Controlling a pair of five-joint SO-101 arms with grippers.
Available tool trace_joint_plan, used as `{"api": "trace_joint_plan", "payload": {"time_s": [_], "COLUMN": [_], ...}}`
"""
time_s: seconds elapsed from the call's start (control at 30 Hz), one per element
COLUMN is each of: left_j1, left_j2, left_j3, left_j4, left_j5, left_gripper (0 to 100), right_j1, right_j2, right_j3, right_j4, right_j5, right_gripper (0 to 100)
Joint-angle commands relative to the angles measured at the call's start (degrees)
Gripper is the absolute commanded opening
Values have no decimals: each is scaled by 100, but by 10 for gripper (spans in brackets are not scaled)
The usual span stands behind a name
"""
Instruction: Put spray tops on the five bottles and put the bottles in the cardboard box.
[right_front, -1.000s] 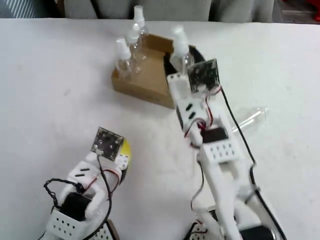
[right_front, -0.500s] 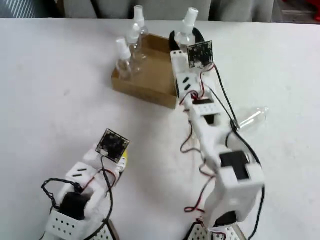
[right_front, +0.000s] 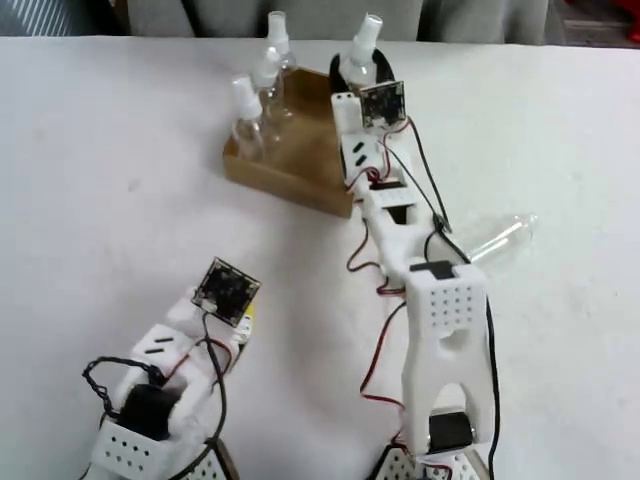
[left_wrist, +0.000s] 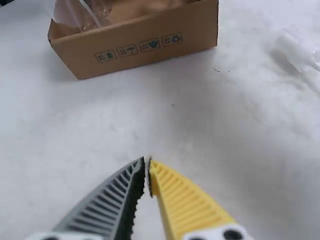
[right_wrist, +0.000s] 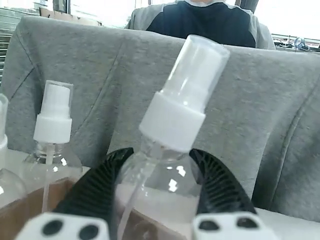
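Presently, the right pincer (right_front: 360, 75) clamps a capped bottle (right_front: 366, 35), tilted, at the far right corner of the cardboard box (right_front: 285, 183). Three capped bottles (right_front: 245, 115) stand at its far left. Another bottle (right_front: 497, 240) lies on the counter (right_front: 120, 150), right. The left pincer (left_wrist: 148, 170) is closed and empty, near left. The printed symbols on the box include a recycling mark.

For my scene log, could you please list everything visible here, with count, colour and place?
cardboard box: one, brown, far middle of the table.
spray-topped bottles: three, clear with white tops, upright along the box's left side.
held spray-topped bottle: one, clear with a white top, tilted, at the box's far right corner.
lying bottle: one, clear, on its side to the right of the right arm.
table: one, white.
left gripper: grey and yellow, shut, empty.
right gripper: black, shut on the held bottle.
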Motion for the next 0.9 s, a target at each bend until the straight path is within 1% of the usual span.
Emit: {"api": "trace_joint_plan", "payload": {"time_s": [0.0,0.5,0.77,0.87], "left_j1": [-57,-57,-57,-57], "left_j2": [-57,-57,-57,-57], "left_j3": [-18,-18,-18,-18], "left_j4": [9,9,9,9], "left_j5": [-70,-70,-70,-70], "left_gripper": [24,24,24,24], "right_j1": [40,75,101,101], "right_j2": [136,1508,1789,1771], "right_j3": [-624,-2119,-2444,-2444], "right_j4": [-154,-154,-145,171], "right_j5": [53,62,79,70], "right_gripper": [15,15,15,15]}}
